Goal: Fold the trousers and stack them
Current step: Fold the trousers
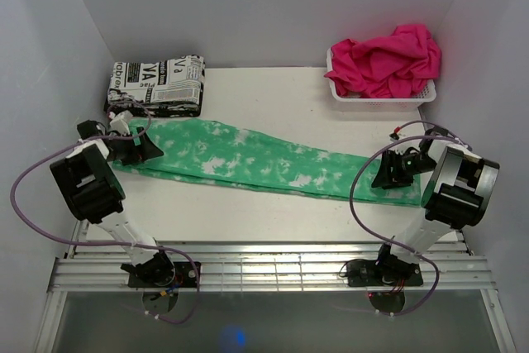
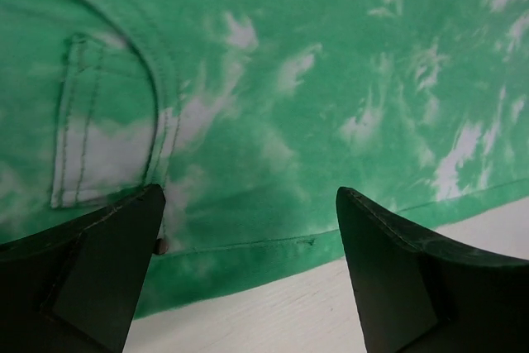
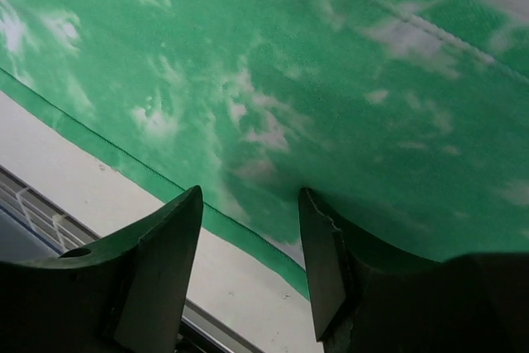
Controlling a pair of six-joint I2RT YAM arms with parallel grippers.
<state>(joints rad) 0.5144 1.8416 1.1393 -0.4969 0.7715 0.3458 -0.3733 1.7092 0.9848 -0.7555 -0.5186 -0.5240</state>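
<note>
On the table [image 1: 273,97], trousers [image 1: 264,159] are laid flat; left gripper [image 1: 143,149] is angled down over the waist end, right gripper [image 1: 390,173] over the hems, both with fingers parted.

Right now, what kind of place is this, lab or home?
Probably a lab test cell: plain white walls box in the table, left arm and right arm mount on a rail, and laundry is staged: the trousers, a basket of pink cloth.

Probably a lab: plain white booth walls [image 1: 273,6] enclosing a table [image 1: 264,88].
</note>
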